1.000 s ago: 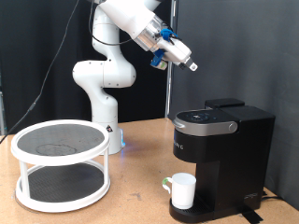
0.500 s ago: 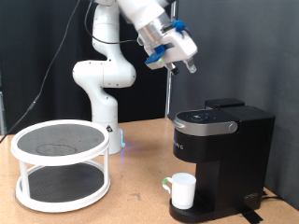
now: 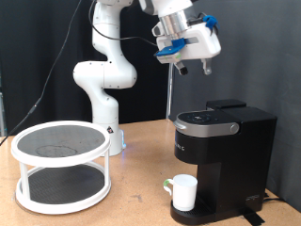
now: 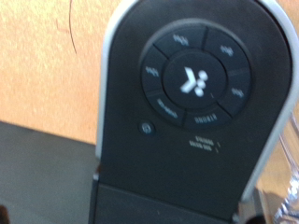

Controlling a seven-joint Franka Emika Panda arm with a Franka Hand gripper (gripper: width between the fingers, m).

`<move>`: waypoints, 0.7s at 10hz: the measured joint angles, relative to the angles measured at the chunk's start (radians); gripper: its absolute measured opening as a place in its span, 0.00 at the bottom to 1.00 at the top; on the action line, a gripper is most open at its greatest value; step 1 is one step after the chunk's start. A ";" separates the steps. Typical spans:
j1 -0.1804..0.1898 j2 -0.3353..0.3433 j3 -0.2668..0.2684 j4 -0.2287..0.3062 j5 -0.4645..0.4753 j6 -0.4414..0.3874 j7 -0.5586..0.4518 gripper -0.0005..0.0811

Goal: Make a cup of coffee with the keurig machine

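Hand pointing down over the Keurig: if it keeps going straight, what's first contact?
Most likely the keurig machine, on its lid's round button panel, which fills the wrist view. The hand hangs above it; depth is unclear.

wrist view blurred | keurig machine (image 4: 192,112) cropped | button labels unreadable

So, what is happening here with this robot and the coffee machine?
The robot's gripper hangs in the air above the keurig machine, holding nothing, and touches nothing. The wrist view looks straight down on the machine's lid with its round button panel. The lid is closed. The cup already stands on the drip base under the brew head. At the exterior view's left, a white two-tier rack stands on the table.
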 joint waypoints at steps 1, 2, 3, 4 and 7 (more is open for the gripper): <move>0.000 0.021 0.013 0.009 -0.028 0.012 0.012 0.91; 0.000 0.038 0.022 0.014 -0.038 0.022 0.016 0.91; 0.000 0.051 0.029 0.015 -0.040 0.035 0.016 0.91; 0.000 0.060 0.035 0.015 -0.040 0.048 0.016 0.91; 0.001 0.076 0.049 0.003 -0.038 0.072 0.016 0.91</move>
